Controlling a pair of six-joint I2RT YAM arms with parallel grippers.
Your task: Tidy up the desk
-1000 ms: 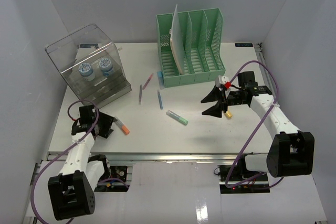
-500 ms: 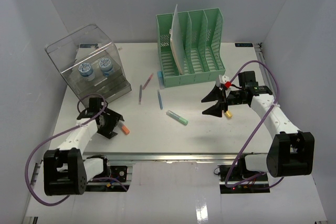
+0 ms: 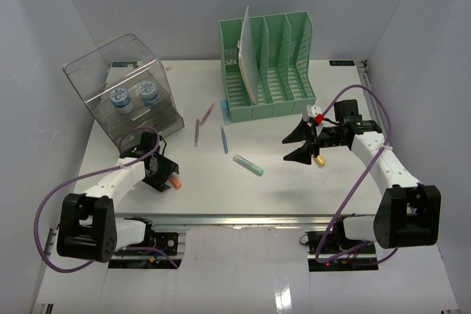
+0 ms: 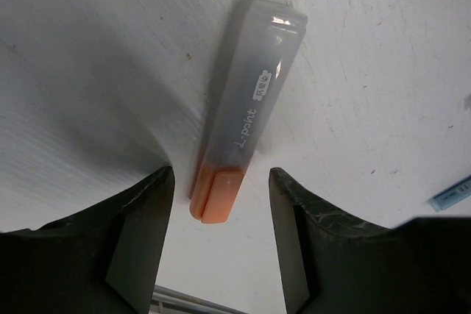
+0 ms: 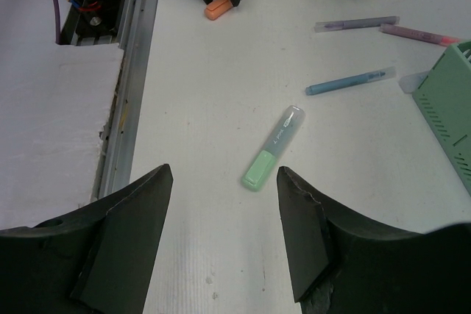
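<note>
The desk (image 3: 221,193), a flat white matte slab, faintly scuffed, with a silver metal rail along its near edge, lies under both arms. The left gripper (image 4: 221,178) stands open, its blunt black fingers either side of the capped end of the orange highlighter (image 4: 246,101), a flat-sided, translucent grey stick, with a gap on each side. The right gripper (image 5: 224,174) hangs open and empty above the green highlighter (image 5: 274,147). At the back stand a slotted green rack (image 3: 268,64) and a clear box (image 3: 125,97).

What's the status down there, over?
Left gripper open, straddling orange highlighter. Right gripper open, empty, above desk. Green highlighter, blue pen loose. Nothing blocking the grab.
</note>
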